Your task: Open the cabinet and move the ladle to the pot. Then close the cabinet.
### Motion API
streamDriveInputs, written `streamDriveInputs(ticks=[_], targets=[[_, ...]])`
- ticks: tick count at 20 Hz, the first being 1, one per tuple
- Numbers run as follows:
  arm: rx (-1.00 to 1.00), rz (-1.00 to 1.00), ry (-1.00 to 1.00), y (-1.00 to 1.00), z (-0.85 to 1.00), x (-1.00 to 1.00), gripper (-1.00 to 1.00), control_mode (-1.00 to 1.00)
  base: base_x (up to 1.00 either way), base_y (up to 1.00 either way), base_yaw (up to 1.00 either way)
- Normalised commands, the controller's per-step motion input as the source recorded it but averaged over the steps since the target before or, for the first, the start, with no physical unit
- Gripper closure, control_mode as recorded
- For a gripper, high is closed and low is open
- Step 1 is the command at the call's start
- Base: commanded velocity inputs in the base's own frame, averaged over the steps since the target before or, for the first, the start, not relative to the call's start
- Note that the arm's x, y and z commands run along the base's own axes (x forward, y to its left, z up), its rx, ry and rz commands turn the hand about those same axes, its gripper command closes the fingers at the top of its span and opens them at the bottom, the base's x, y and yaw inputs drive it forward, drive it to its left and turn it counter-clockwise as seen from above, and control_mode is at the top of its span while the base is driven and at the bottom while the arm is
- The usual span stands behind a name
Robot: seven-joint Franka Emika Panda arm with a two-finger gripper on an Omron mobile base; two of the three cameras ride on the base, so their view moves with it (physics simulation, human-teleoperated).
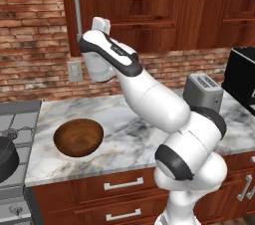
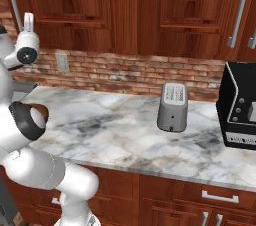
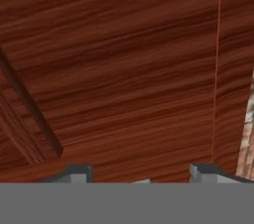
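The cabinet [image 1: 134,5] is shut; its long silver bar handle [image 1: 75,7] runs down the door's left edge. My hand [image 1: 101,25] is raised in front of the door, just right of the handle's lower end. In the hand view the gripper [image 3: 141,177] faces the reddish wood of the cabinet door [image 3: 124,69] at close range, its two fingertips [image 3: 79,173] wide apart and open with nothing between them. The dark pot [image 1: 5,157] sits on the stove at the far left. The ladle is hidden.
A brown wooden bowl [image 1: 78,137] lies on the marble counter [image 1: 129,134] near the stove. A grey toaster [image 2: 173,106] stands mid-counter and a black appliance [image 2: 240,107] at the right. Drawers [image 1: 122,185] run below the counter.
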Motion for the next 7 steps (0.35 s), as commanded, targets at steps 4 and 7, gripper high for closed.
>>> streamDriveInputs(ticks=[4, 7], targets=[[0.00, -0.01, 0.01, 0.00, 0.00, 0.32, -1.00, -1.00, 0.00, 0.00, 0.00], [0.00, 0.00, 0.00, 0.00, 0.00, 0.17, -1.00, -1.00, 0.00, 0.00, 0.00]])
